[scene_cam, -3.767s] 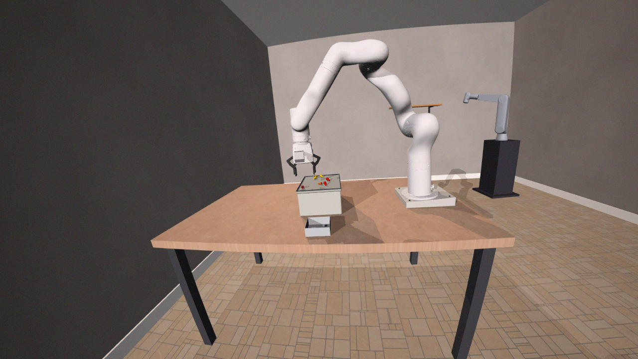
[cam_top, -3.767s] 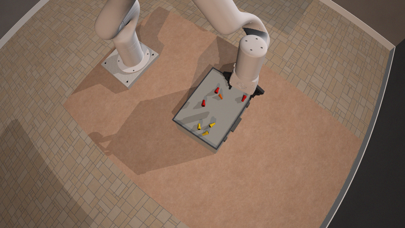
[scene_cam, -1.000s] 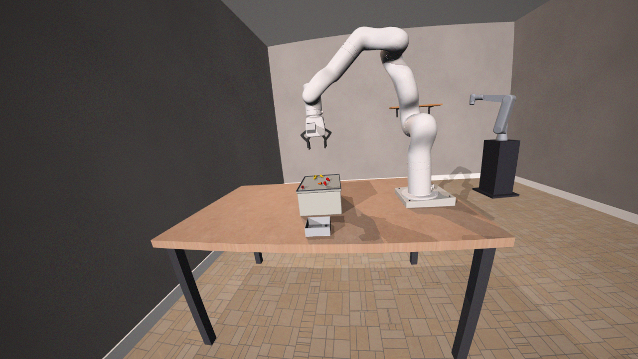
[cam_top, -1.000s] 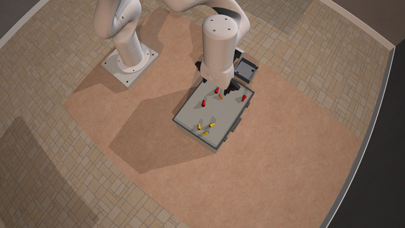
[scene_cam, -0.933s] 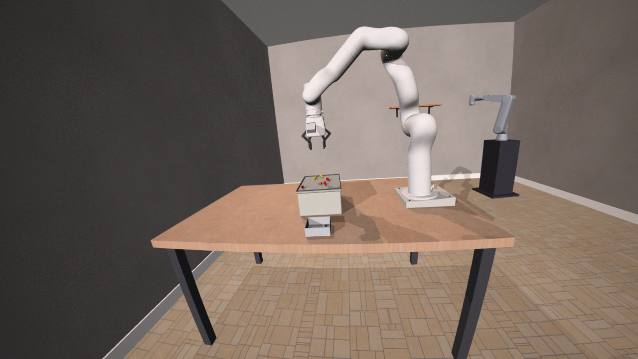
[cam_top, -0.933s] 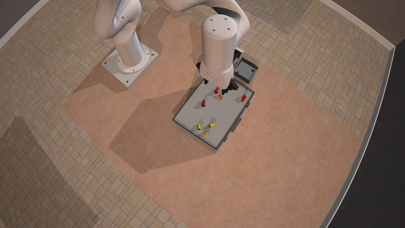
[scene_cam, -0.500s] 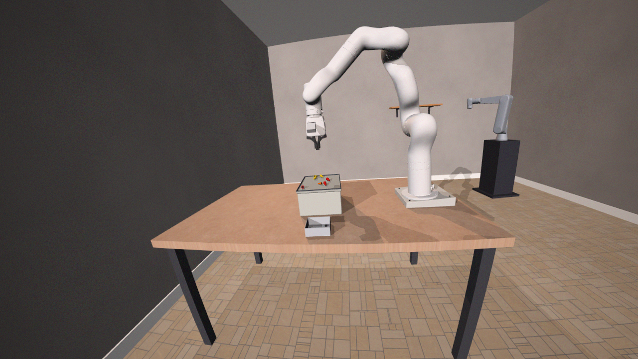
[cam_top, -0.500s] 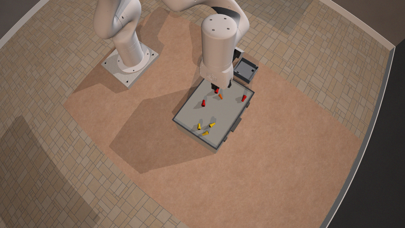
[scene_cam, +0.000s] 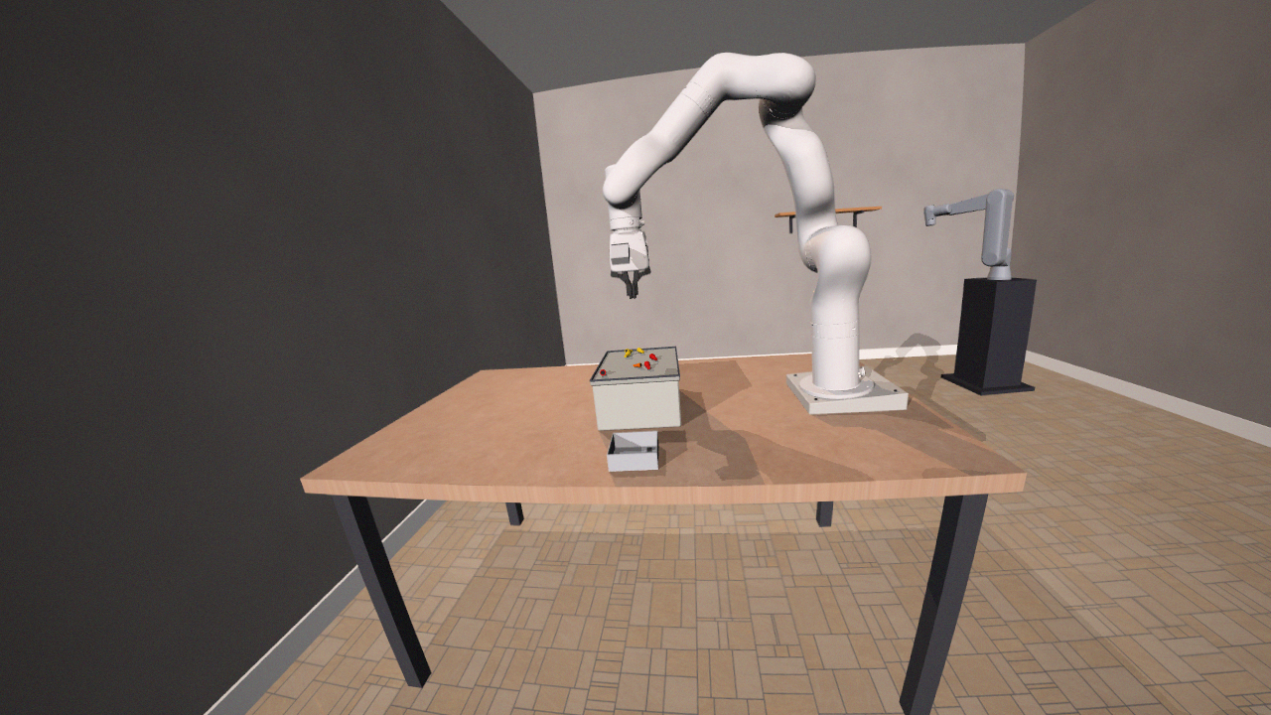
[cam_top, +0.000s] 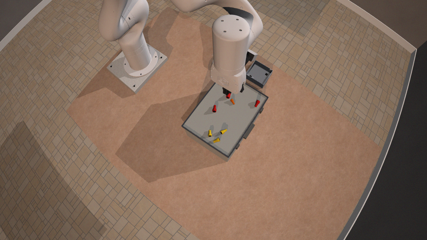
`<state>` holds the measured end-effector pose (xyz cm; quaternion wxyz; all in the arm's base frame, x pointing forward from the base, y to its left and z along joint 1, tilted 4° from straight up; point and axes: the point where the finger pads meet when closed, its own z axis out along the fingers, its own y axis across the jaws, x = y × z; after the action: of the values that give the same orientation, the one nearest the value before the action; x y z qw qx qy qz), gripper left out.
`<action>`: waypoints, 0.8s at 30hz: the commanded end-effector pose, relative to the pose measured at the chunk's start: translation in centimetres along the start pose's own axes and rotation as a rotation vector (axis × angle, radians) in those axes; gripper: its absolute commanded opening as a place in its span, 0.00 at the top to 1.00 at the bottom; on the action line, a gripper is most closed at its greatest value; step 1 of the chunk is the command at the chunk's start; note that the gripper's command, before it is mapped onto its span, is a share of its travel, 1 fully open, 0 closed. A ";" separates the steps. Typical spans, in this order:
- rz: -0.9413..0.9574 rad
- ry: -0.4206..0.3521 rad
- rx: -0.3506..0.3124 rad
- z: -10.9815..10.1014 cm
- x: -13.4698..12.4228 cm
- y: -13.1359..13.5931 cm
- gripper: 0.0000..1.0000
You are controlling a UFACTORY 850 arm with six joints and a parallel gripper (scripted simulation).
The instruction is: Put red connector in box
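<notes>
Exterior view, front to back: junction box at the table edge, nothing in it; tool case behind, connectors loose on its lid. Three red connectors lie there, none lifted. Gripper hangs well above the lid, fingers pressed together on nothing. Connectors look light, hard, tapered, likely slippery; pinch across the wider end. No readable writing.
</notes>
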<state>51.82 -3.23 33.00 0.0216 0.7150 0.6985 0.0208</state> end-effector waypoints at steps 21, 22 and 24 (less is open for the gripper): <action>-0.083 0.000 -0.002 12.0 9.4 8.5 0.70; -0.083 0.000 -0.002 12.0 9.4 8.5 0.70; -0.083 0.000 -0.002 12.0 9.4 8.5 0.70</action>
<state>60.21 5.35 22.23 0.0218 0.6867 0.7263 0.0197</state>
